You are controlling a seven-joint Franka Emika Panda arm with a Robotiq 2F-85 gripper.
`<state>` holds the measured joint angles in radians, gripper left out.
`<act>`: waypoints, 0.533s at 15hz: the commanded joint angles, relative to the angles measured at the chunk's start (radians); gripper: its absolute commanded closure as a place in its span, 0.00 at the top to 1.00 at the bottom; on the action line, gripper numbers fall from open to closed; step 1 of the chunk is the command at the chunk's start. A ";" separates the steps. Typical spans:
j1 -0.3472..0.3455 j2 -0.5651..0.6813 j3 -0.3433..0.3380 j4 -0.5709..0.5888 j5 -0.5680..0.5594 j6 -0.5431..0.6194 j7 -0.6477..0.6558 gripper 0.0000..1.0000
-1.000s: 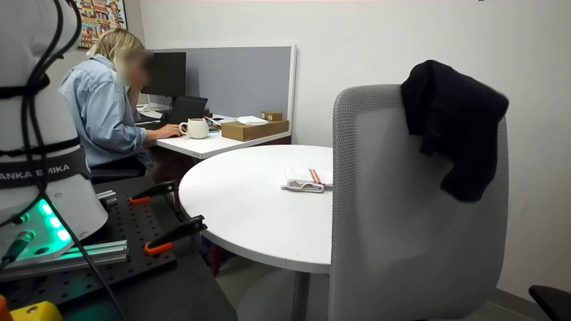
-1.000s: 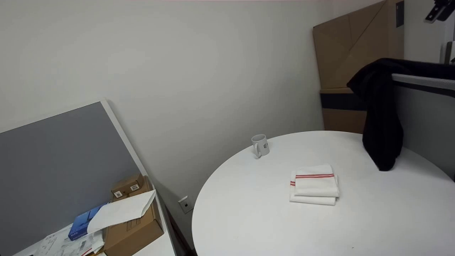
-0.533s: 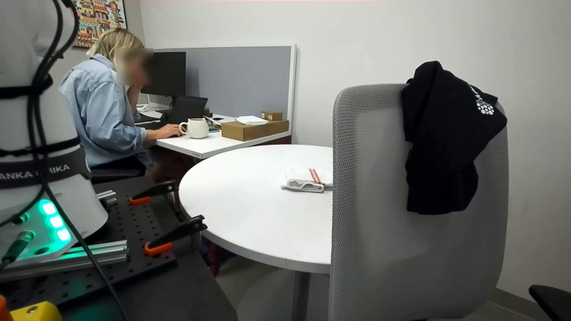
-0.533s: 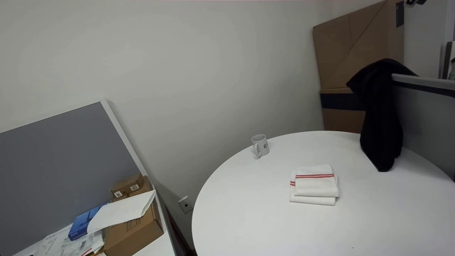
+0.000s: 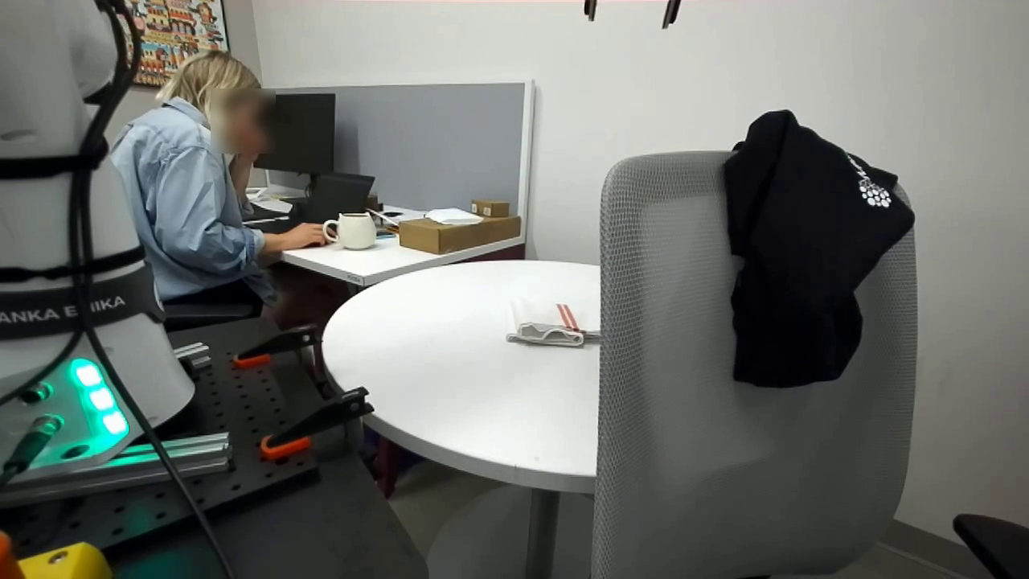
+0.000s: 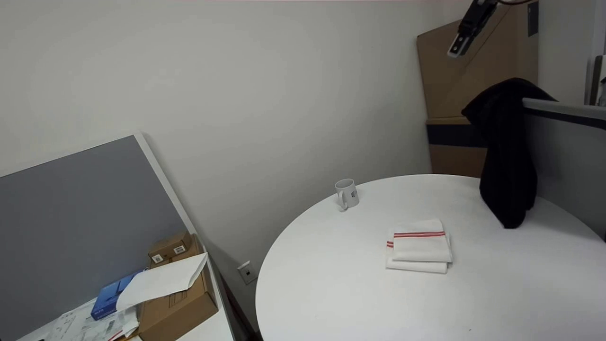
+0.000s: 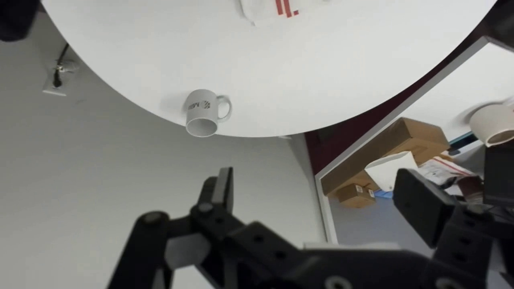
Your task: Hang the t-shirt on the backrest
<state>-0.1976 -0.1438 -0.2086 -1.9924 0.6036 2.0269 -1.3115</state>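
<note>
The black t-shirt [image 5: 796, 265] with a white print hangs over the top edge of the grey mesh backrest [image 5: 675, 418], towards its right corner in an exterior view. In an exterior view the t-shirt [image 6: 509, 166] also hangs down on the table side of the backrest [image 6: 563, 110]. My gripper [image 5: 631, 12] is at the top edge of the picture, above and apart from the t-shirt; it also shows in an exterior view [image 6: 457, 49]. In the wrist view the gripper [image 7: 315, 186] has its fingers wide apart with nothing between them. A dark blurred shape sits at that view's top left corner; I cannot tell what it is.
A round white table [image 6: 331, 284] stands beside the chair, with a folded white cloth [image 6: 420, 246] and a white mug [image 6: 348, 193] on it. A desk with cardboard boxes [image 5: 458, 235] and a seated person [image 5: 189, 185] are behind. Clamps [image 5: 317, 422] hold the robot's base plate.
The t-shirt first stretched along the backrest top, then dropped to hang with its print showing, and has stayed still since. My gripper has moved away from it and come into view above the table.
</note>
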 commanded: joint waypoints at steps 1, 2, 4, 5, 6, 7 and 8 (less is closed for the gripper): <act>0.069 -0.090 0.051 -0.158 0.005 0.142 0.031 1.00; 0.086 -0.099 0.064 -0.188 0.013 0.197 0.038 1.00; 0.118 -0.128 0.094 -0.273 0.019 0.367 0.058 1.00; 0.133 -0.137 0.103 -0.305 0.008 0.427 0.065 1.00; 0.148 -0.149 0.111 -0.347 0.006 0.501 0.062 1.00; 0.160 -0.155 0.115 -0.373 -0.007 0.542 0.074 1.00; 0.173 -0.167 0.118 -0.408 -0.010 0.588 0.082 1.00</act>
<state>-0.0593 -0.2437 -0.0985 -2.2857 0.6108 2.4867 -1.2659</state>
